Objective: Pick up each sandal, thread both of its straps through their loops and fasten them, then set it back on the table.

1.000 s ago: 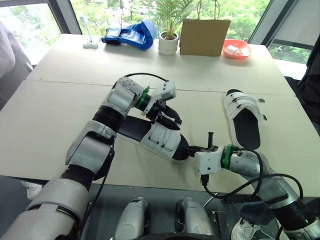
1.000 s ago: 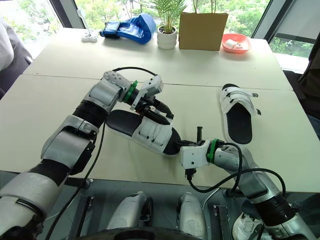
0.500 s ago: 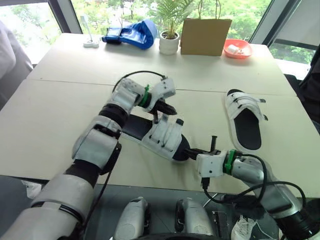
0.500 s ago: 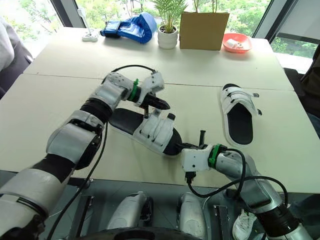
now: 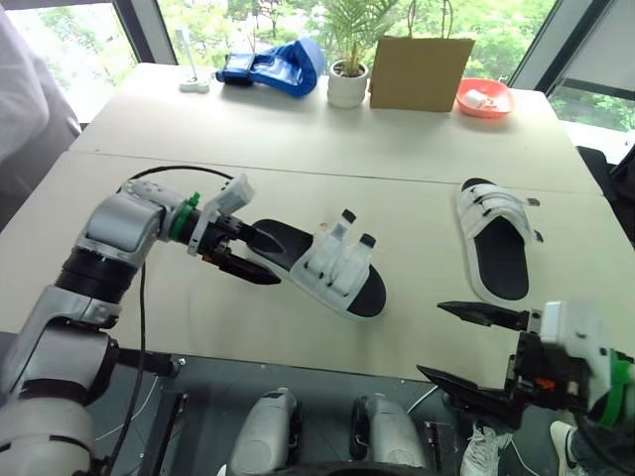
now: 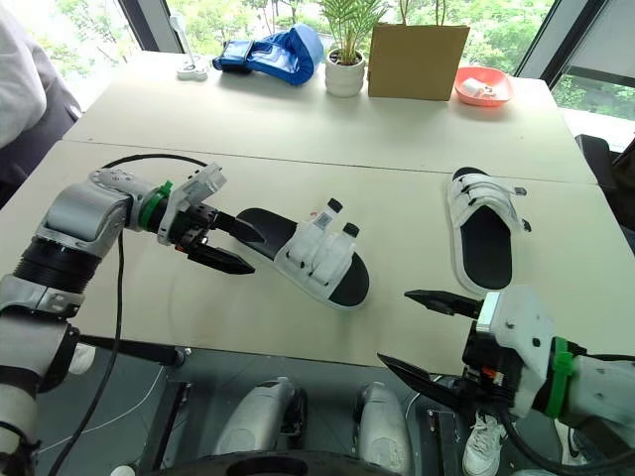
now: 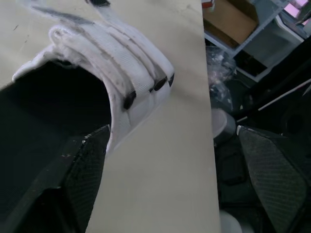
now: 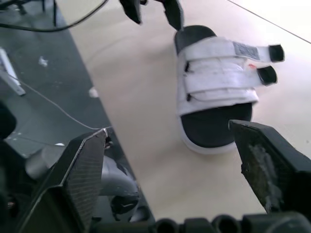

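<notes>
The near sandal (image 5: 332,270), black sole with two white straps, lies flat on the table (image 5: 198,307), its two strap ends sticking up. My left gripper (image 5: 276,260) stands open at its heel end, one finger over the sole's edge, holding nothing. The left wrist view looks along the sole at the straps (image 7: 121,73). My right gripper (image 5: 430,339) is open, raised and off the table's front edge, apart from the sandal (image 8: 214,77). The second sandal (image 5: 496,238) lies at the right with its straps across it.
Along the far edge stand a brown paper bag (image 5: 422,71), a potted plant (image 5: 349,84), a blue glove (image 5: 273,69), a red dish (image 5: 484,97) and a small white stand (image 5: 193,84). A person (image 5: 30,109) sits at the left.
Both grippers have opened and let go of the near sandal, which now lies on the table. The left arm drew back leftward, the right arm pulled off the front edge. The camera shifted.
</notes>
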You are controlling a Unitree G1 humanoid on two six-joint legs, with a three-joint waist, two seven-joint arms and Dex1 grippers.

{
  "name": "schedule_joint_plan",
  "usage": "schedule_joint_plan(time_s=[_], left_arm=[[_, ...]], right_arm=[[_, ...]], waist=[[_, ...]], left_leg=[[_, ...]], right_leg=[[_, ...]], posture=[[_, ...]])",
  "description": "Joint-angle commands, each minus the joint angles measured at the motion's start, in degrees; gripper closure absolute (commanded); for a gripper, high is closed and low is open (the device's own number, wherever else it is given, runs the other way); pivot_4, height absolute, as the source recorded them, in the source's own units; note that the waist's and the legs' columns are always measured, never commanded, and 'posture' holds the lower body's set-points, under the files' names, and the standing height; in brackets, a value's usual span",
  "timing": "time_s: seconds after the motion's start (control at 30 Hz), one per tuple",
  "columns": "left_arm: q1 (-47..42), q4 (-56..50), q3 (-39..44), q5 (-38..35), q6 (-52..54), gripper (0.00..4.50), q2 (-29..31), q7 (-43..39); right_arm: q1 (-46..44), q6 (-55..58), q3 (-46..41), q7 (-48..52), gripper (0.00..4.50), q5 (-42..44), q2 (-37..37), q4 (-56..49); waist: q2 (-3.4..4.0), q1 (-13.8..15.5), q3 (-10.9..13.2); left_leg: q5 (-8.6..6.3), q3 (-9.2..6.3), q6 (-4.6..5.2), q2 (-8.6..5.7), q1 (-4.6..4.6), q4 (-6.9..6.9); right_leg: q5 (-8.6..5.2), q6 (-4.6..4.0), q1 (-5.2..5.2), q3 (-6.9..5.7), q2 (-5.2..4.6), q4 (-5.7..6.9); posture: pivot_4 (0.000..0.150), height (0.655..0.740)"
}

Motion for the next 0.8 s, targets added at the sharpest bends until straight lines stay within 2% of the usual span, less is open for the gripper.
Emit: schedule_joint_plan(time_s=[0.03, 0.17, 0.23, 0.27, 0.37, 0.53, 0.57, 0.6, 0.63, 0.7, 0.73, 0.8], left_arm=[[-1.6, 3.0, -2.1, 2.1, -0.8, 0.03, -5.7, 2.0], [-2.0, 7.0, -6.6, 5.4, -3.7, 0.03, -10.2, -0.6], [-2.8, 11.6, -6.4, 6.7, -5.7, 0.03, -14.2, 1.7], [-3.3, 13.9, -5.9, 7.4, -6.2, 0.27, -15.8, 3.2], [-4.4, 17.1, -4.2, 7.2, -6.5, 1.32, -17.7, 2.7], [-5.8, 16.2, 4.5, 0.8, 5.7, 3.78, -17.9, 5.9], [-5.6, 15.3, 6.5, -0.4, 8.0, 4.15, -18.2, 7.6], [-5.2, 14.0, 8.8, -1.8, 9.9, 4.48, -18.5, 9.7], [-4.6, 12.4, 11.7, -3.4, 11.5, 4.48, -19.2, 12.7], [-3.3, 9.0, 19.6, -5.4, 9.1, 4.48, -22.7, 23.6], [-3.3, 8.2, 22.5, -5.1, 8.4, 4.48, -24.6, 30.2], [-4.2, 9.1, 31.7, -4.9, 6.4, 4.48, -30.3, 50.0]], right_arm=[[3.0, -0.1, -7.2, -2.4, 0.0, 8.3, -2.0, -1.7], [6.0, -1.1, -9.0, -4.5, 0.0, 9.9, -3.0, -1.7], [7.0, -1.6, -9.1, -5.1, 0.0, 8.8, -3.2, -1.7], [7.4, -1.8, -9.0, -5.5, 0.0, 8.2, -3.3, -1.7], [8.5, -2.6, -8.8, -6.7, 0.0, 7.6, -3.3, -1.7], [8.1, -3.4, -8.1, -10.8, 0.0, 5.6, -0.8, -1.6], [7.7, -3.5, -8.0, -11.4, 0.0, 5.5, -0.5, -1.3], [7.4, -3.7, -7.9, -11.9, 0.0, 5.7, -0.3, -1.0], [7.0, -3.9, -7.8, -12.4, 0.0, 5.7, -0.1, -0.7], [5.2, -4.7, -7.5, -13.7, 0.0, 3.4, 0.2, 0.5], [4.1, -4.8, -7.1, -14.8, 0.0, 2.6, 0.4, 1.3], [1.3, -4.3, -6.4, -18.1, 0.0, 0.8, 0.5, 4.1]], waist=[[-0.11, 0.1, 0.1], [-0.2, -0.5, 0.1], [-0.18, -0.3, 0.1], [-0.2, -0.2, 0.1], [-0.24, -0.2, 0.1], [-0.24, -0.4, 0.1], [-0.24, -0.4, 0.1], [-0.24, -0.4, 0.1], [-0.25, -0.4, 0.1], [-0.25, -0.2, 0.1], [-0.26, -0.1, 0.1], [-0.29, 0.0, 0.1]], left_leg=[[0.01, 0.0, 0.0, 0.0, -0.02, 0.0], [0.19, 0.12, -0.29, 0.01, -0.13, -0.05], [0.2, 0.15, -0.3, 0.01, -0.15, -0.08], [0.2, 0.16, -0.29, 0.01, -0.15, -0.07], [-0.05, 0.15, 0.15, 0.0, -0.19, -0.02], [-0.06, 0.15, 0.17, 0.01, -0.32, -0.02], [-0.05, 0.16, 0.15, 0.01, -0.36, -0.02], [0.04, 0.15, -0.02, 0.01, -0.41, -0.01], [0.14, 0.15, -0.18, 0.01, -0.41, -0.01], [0.16, 0.15, -0.21, 0.01, -0.45, 0.0], [0.16, 0.14, -0.21, 0.01, -0.48, 0.03], [0.16, 0.09, -0.21, 0.0, -0.59, 0.18]], right_leg=[[0.02, 0.04, -0.02, -0.01, 0.0, 0.0], [0.04, 0.09, -0.26, 0.01, 0.03, 0.1], [0.04, 0.09, -0.32, 0.02, 0.06, 0.11], [0.04, 0.09, -0.32, 0.01, 0.05, 0.12], [0.04, 0.1, -0.3, 0.01, 0.02, 0.1], [0.04, 0.11, -0.49, 0.04, 0.03, 0.15], [0.05, 0.11, -0.53, 0.04, 0.03, 0.16], [0.05, 0.11, -0.58, 0.04, 0.04, 0.18], [0.05, 0.11, -0.59, 0.03, 0.05, 0.18], [0.05, 0.12, -0.59, 0.03, 0.04, 0.16], [0.07, 0.15, -0.58, 0.03, 0.03, 0.16], [0.12, 0.24, -0.58, 0.02, 0.04, 0.14]], posture=[[0.15, 0.7209], [0.15, 0.7209], [0.15, 0.7209], [0.15, 0.7209], [0.15, 0.7209], [0.15, 0.7209], [0.15, 0.7209], [0.15, 0.7209], [0.15, 0.7209], [0.15, 0.7209], [0.15, 0.7209], [0.15, 0.7209]])
